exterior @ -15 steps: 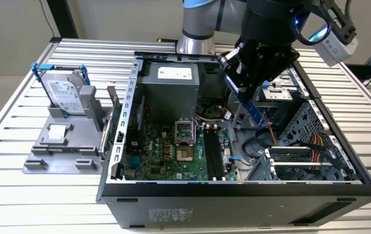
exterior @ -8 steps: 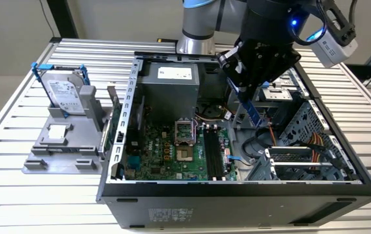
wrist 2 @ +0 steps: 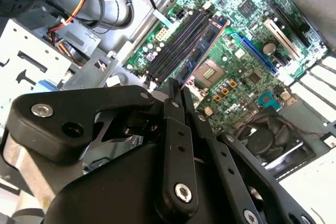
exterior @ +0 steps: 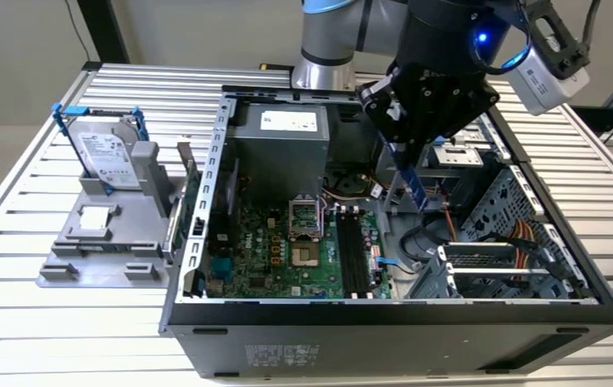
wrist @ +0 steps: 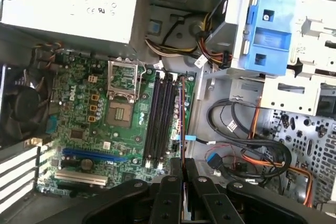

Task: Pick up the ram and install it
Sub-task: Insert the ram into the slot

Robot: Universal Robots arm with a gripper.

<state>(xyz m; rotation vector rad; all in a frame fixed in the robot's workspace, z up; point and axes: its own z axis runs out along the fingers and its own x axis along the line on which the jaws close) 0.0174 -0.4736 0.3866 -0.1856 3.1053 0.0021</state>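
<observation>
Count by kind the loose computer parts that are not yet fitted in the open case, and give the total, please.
hard drive in a blue frame, on the grey stand: 1
expansion card, beside the case's wall: 1
ram, held by the gripper over the case: 1
Total: 3

Ribbed silver table [exterior: 59,322], plain beige wall [exterior: 16,32]

ram [exterior: 412,179] in the jaws above the motherboard [exterior: 274,242]; hard drive [exterior: 107,153] beside the case [exterior: 393,339], on the exterior view's left.
</observation>
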